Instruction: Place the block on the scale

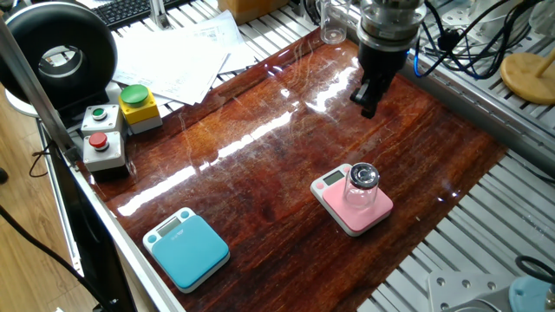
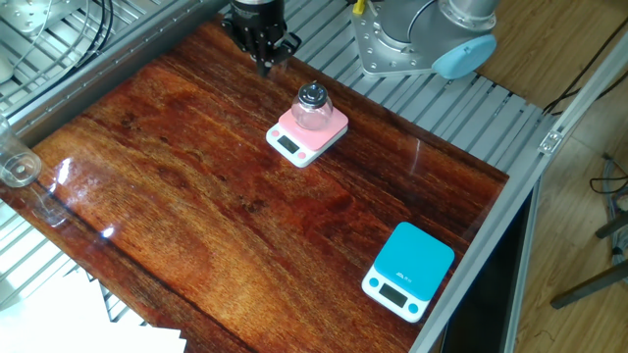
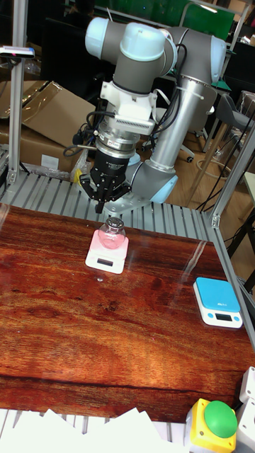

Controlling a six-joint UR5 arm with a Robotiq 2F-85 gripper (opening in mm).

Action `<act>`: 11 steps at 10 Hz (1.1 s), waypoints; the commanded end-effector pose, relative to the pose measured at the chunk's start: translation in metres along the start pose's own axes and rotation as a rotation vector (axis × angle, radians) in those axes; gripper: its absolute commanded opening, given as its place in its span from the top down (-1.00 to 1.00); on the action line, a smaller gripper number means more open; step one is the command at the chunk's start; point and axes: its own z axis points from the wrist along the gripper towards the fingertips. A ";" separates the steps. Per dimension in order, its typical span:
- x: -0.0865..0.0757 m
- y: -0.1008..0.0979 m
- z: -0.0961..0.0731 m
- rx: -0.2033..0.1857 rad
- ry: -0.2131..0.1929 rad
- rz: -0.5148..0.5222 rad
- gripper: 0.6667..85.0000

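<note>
1 block [image 1: 362, 187] upright on scale [image 1: 374, 211] | I read jaws [image 1: 368, 100] as empty, seemingly closed, above and well apart toward tabletop's [image 1: 260, 165] far edge | placement looks done

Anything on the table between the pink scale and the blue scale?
No. Between the pink scale and the blue scale there is only bare wood table; the other fixed view shows the whole stretch.

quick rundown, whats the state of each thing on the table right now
block: upright on the pink scale, not held
pink scale: flat on the table, loaded with the block
blue scale: flat, nothing on it
gripper: raised off the block, fingers look closed, empty
</note>
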 end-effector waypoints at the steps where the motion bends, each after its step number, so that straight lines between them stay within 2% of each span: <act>1: 0.003 0.003 -0.001 -0.013 0.009 0.072 0.99; 3: -0.002 0.004 -0.001 -0.015 -0.008 0.119 0.99; 4: -0.005 0.001 -0.001 -0.004 -0.022 0.141 0.99; 6: -0.014 0.005 -0.002 -0.022 -0.054 0.154 0.99; 7: -0.017 0.000 -0.002 -0.007 -0.068 0.153 0.99; 8: -0.016 -0.003 -0.002 0.007 -0.063 0.136 0.99; 10: -0.010 -0.004 -0.001 0.007 -0.028 0.095 0.99; 11: -0.023 -0.011 0.004 0.003 -0.010 0.074 0.99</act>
